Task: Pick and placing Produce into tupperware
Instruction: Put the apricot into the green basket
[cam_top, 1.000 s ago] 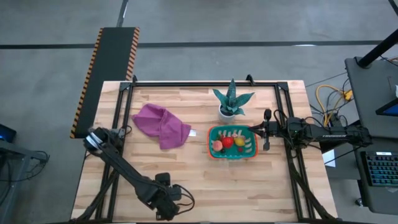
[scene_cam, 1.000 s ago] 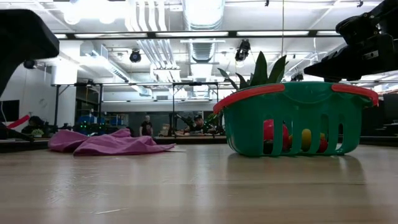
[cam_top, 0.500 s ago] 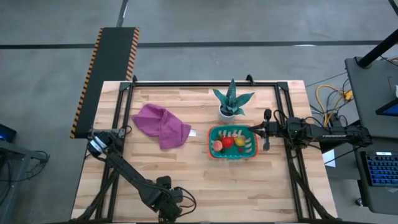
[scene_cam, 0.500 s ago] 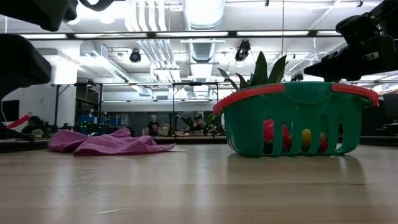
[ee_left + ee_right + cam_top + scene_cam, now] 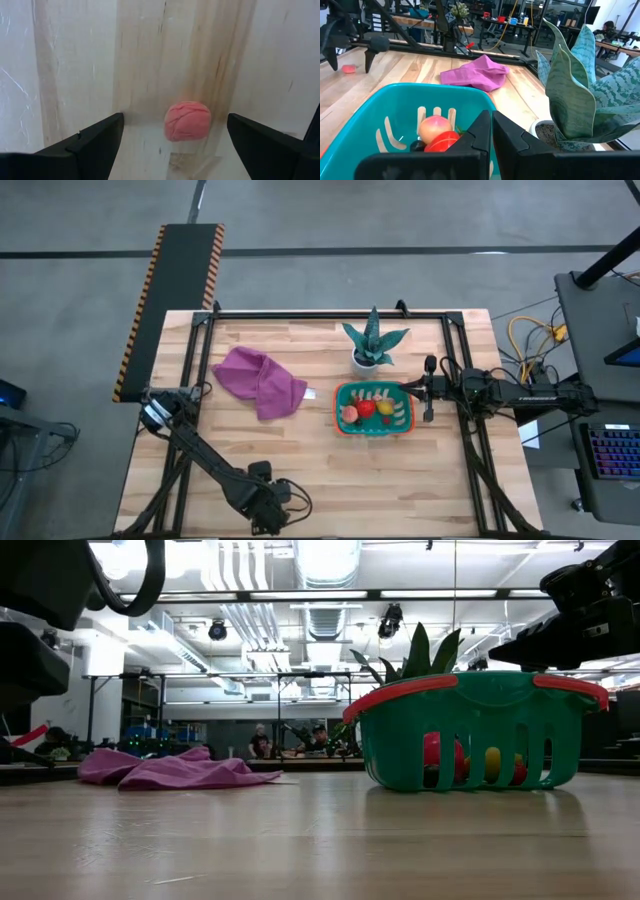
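My left claw (image 5: 170,137) wide open, empty, above a pink toy fruit (image 5: 187,121) on the bench (image 5: 75,60); right claw (image 5: 487,142) closed, empty, beside the teal tub (image 5: 395,107).

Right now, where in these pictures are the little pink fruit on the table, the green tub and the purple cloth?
pink fruit (image 5: 187,121), left wrist view, middle of its rounded top.
green tub (image 5: 470,715), low view, its outer side wall.
purple cloth (image 5: 258,380), high view, centre of the crumpled fabric.
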Robot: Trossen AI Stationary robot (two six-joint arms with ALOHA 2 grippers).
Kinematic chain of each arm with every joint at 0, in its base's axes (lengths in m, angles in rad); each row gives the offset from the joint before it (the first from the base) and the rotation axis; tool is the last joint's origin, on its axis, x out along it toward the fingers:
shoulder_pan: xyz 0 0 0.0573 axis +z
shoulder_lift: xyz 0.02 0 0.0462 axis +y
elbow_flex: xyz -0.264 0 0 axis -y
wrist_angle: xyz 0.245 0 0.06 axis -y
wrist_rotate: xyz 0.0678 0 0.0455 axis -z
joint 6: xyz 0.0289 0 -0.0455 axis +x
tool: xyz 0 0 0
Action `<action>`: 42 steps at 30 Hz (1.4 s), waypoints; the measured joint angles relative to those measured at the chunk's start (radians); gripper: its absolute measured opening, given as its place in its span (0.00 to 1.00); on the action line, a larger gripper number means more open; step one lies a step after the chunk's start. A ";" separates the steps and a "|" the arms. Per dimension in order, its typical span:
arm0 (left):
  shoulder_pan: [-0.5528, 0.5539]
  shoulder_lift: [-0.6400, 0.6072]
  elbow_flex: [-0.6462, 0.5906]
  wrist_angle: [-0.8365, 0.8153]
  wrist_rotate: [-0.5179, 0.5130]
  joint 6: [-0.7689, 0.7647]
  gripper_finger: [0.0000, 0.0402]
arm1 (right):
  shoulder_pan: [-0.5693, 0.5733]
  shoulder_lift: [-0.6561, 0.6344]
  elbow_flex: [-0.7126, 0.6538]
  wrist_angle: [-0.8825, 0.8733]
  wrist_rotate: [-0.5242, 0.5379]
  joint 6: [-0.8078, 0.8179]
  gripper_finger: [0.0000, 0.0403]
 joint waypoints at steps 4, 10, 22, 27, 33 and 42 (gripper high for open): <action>0.000 -0.002 -0.012 0.007 -0.003 0.000 0.84 | 0.000 0.000 0.000 0.000 0.000 0.002 0.02; 0.000 -0.003 -0.024 0.011 -0.007 0.001 0.74 | 0.000 0.000 0.000 0.000 0.000 0.002 0.02; 0.001 -0.003 -0.026 0.003 -0.007 0.006 0.57 | 0.000 0.000 0.000 0.000 0.000 0.001 0.02; 0.001 -0.002 -0.026 0.003 -0.005 0.011 0.49 | 0.000 0.000 0.000 0.000 0.000 0.000 0.02; 0.001 -0.002 -0.027 0.006 -0.004 0.011 0.38 | 0.000 0.000 0.000 0.000 0.000 0.000 0.02; 0.001 -0.024 -0.031 0.012 0.007 0.036 0.18 | 0.000 0.000 0.000 0.000 0.000 -0.001 0.02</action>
